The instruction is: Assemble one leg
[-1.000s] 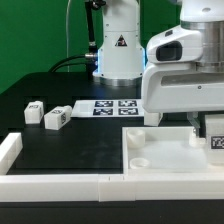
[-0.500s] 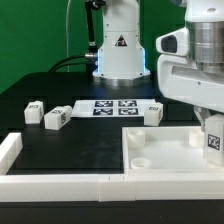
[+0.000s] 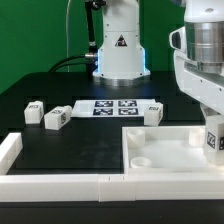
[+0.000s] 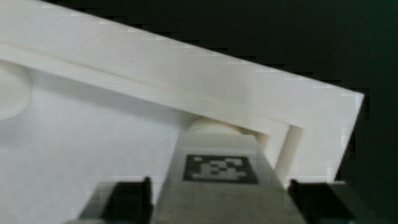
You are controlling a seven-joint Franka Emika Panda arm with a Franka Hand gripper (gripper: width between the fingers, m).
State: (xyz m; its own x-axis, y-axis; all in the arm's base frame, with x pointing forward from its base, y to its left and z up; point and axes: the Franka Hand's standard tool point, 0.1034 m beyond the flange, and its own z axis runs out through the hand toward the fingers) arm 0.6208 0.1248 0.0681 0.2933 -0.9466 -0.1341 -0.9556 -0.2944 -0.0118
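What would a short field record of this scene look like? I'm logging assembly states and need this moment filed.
gripper: shut on the leg
held leg position: at a corner of the panel, tag facing the wrist camera
leg seated in socket: cannot tell
loose legs: three on the table; two at the exterior view's left, one beside the marker board

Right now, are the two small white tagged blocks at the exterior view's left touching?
Apart: exterior view shows black table between farther leg and nearer leg.
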